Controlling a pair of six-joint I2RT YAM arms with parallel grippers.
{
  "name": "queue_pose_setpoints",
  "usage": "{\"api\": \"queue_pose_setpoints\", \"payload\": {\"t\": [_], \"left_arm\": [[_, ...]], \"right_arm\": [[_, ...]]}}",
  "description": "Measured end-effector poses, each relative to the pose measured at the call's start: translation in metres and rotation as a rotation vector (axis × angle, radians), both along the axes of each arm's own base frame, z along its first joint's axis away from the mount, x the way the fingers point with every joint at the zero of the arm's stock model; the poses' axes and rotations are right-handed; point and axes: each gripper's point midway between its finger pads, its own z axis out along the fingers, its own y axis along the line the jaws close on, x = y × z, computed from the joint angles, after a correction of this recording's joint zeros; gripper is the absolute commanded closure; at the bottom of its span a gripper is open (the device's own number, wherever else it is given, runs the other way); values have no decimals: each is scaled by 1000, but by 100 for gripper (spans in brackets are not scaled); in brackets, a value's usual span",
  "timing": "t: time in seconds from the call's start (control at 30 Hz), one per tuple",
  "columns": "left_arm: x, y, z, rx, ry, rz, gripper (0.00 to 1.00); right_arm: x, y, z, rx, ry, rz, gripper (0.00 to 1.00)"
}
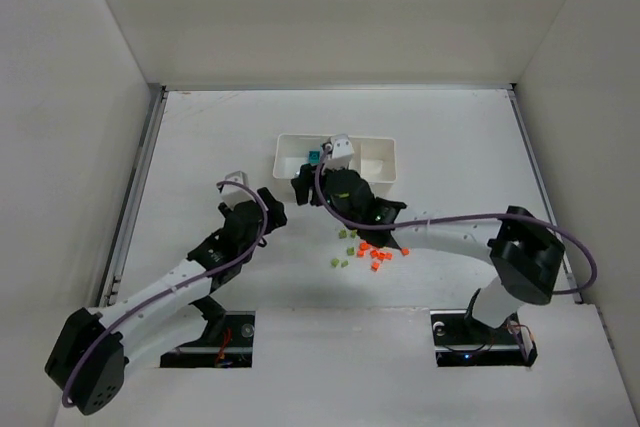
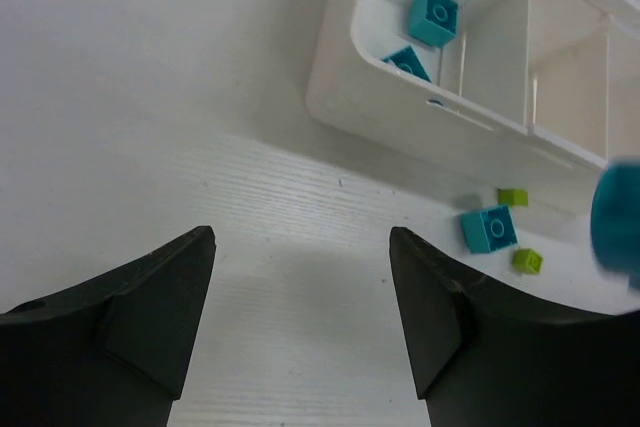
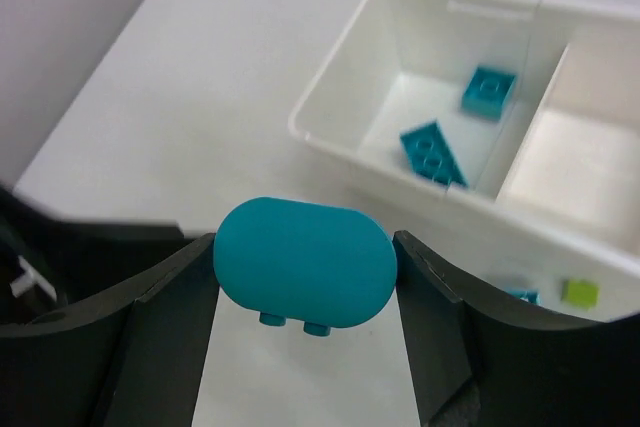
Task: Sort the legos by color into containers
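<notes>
Seen from above, the right gripper point(image 1: 303, 187) hangs just off the 7 o'clock corner of the white tray point(image 1: 378, 160), which sits toward 12 o'clock on the pale table point(image 1: 200, 137). Its wrist camera shows the two fingers closed only as far as a rounded teal brick point(image 3: 303, 265) allows. They pinch it by its ends, small studs showing on its lower edge, over bare table and short of the tray's near wall.

Beyond that brick, the tray's left compartment point(image 3: 400, 107) holds two more teal pieces: a square teal brick point(image 3: 490, 89) toward the back and a longer teal brick point(image 3: 433, 152) nearer the front, close to the divider.

The left gripper point(image 1: 268, 205), at 8 o'clock from the tray, is spread wide with nothing between its fingers. Its own camera shows a loose teal brick point(image 2: 489, 228) on the table just outside the tray's near wall, with one lime-green brick point(image 2: 513, 196) at 1 o'clock from it and a second lime-green brick point(image 2: 527, 261) at 4 o'clock.

Overhead, a scatter of orange bricks point(image 1: 372, 252) with a few lime ones lies at 5 o'clock from the tray, beside the right forearm.
</notes>
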Motion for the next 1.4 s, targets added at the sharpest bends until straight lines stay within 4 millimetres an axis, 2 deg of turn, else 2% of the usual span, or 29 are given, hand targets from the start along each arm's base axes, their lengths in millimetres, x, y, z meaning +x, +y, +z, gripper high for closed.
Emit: {"api": "queue_pose_setpoints", "payload": {"t": [0.1,0.27,0.4,0.53,0.63,0.77,0.8,0.93,1.0,1.1,1.17,1.3,1.4], "left_arm": [[-7,-19,-6,9,15,-69,34],[-22,-53,-25,45,57,-193,34],[-33,-75,-40,81,81,-275,33],[-34,-87,-46,95,82,-310,33],[-30,-96,-48,97,80,-318,33],[-24,-113,-47,89,67,-336,33],[-23,-118,-45,84,62,-342,34],[-15,-136,-39,63,37,-352,39],[-9,-143,-39,61,31,-348,42],[0,-152,-43,70,30,-336,43],[5,-158,-48,84,35,-326,44],[13,-168,-58,106,44,-316,45],[19,-176,-62,114,45,-311,46]], "right_arm": [[37,-2,9,1,-21,-53,47],[86,-5,-23,-63,10,-112,44],[103,-3,-44,-109,41,-120,31],[108,5,-40,-106,39,-104,19],[109,9,-32,-91,31,-95,15],[103,3,-25,-85,28,-91,17],[99,-1,-21,-83,27,-90,21],[80,-25,8,-47,-1,-94,58],[70,-40,26,-11,-20,-101,64],[56,-63,42,36,-37,-120,61],[47,-80,42,52,-36,-135,54],[33,-103,23,48,-7,-156,39],[24,-112,6,36,20,-160,33]]}}
